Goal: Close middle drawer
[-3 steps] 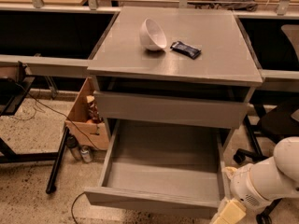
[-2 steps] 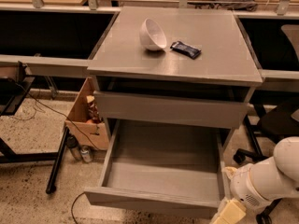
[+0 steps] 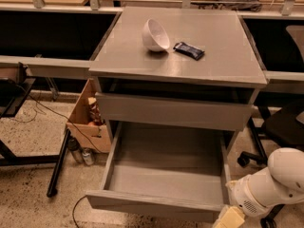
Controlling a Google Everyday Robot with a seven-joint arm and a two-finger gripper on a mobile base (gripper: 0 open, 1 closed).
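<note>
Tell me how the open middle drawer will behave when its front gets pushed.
The middle drawer looks like rigid board, so it should slide, not flex. Its box shows nothing inside, so probably light. The end effector sits by its right front corner; pushing there may skew it.

Arm [image 3: 286,169] showed in the lower right corner, its white rounded link angled down and to the left. Bulbous wrist housing [image 3: 254,198] sat below it. Cream-coloured gripper [image 3: 229,219] lay at the bottom edge, mostly cut off.
</note>
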